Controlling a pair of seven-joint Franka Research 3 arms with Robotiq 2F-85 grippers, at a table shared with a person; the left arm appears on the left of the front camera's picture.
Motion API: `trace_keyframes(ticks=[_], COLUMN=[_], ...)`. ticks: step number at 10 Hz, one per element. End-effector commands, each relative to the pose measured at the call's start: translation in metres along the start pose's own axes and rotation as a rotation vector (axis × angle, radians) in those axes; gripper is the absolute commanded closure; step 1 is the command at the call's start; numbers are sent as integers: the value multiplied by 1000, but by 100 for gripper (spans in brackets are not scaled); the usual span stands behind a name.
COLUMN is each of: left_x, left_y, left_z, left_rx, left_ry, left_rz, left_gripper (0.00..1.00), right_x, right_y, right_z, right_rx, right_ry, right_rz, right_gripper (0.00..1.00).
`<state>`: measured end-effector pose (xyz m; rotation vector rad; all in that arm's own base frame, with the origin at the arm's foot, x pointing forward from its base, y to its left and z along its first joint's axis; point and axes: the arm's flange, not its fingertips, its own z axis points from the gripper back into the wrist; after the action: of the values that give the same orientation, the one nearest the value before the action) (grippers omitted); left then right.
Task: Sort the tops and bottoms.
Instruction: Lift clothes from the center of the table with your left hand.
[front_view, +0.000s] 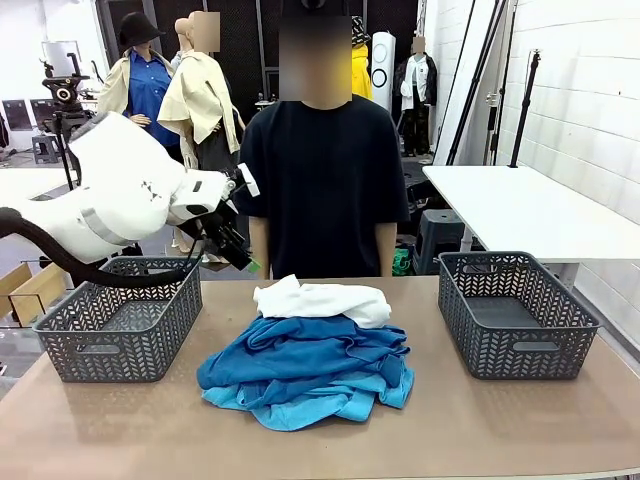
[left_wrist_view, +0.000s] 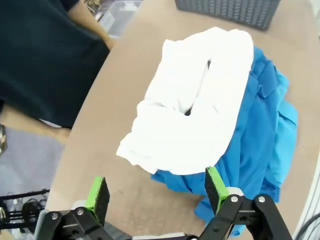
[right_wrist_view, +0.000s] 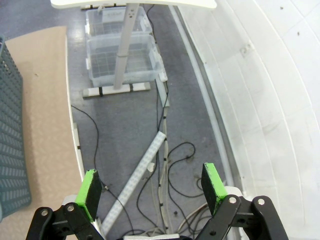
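Sky-blue shirt (front_view: 300, 408) forms the near edge of the pile (front_view: 240, 372) at mid-tabletop (front_view: 470, 430). A royal-blue shirt (front_view: 300, 345) is bunched on it, and the white shirt (front_view: 325, 300) lies on top at the far side. The white shirt's long axis runs left to right; I cannot tell which end is the collar. The left gripper (front_view: 245, 262), jaws apart and empty, hangs just left of and above that shirt's left end, pointing down-right at it. The left arm is therefore the nearer one, and a short drop rightward looks like all the pick needs. The right gripper (right_wrist_view: 150, 186), also spread and empty, faces the floor (right_wrist_view: 130, 115) past the tabletop's right edge. A left basket (front_view: 100, 350) and a right basket (front_view: 520, 350) flank the pile. A person (front_view: 325, 190) stands at the far side.
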<state>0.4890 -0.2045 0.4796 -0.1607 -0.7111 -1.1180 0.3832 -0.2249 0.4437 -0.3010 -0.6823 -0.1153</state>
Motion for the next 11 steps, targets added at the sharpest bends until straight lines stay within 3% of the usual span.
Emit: trace_keyframes(ticks=[1,5,8,11], left_x=[-7,1,32,54], left_y=[1,4,8,-7], left_z=[33,30,-20,-63], left_rx=[24,45,-72,-231], left_ry=[-36,-16,-52,-19], left_rz=[6,12,-57,-127], left_gripper=[0,0,0,0], right_x=[-1,-1,-1,-1], right_y=[0,0,0,0], right_z=[0,0,0,0], right_rx=[1,1,1,1], right_ry=[5,5,5,5], right_rz=[9,9,9,9], right_gripper=[0,0,0,0])
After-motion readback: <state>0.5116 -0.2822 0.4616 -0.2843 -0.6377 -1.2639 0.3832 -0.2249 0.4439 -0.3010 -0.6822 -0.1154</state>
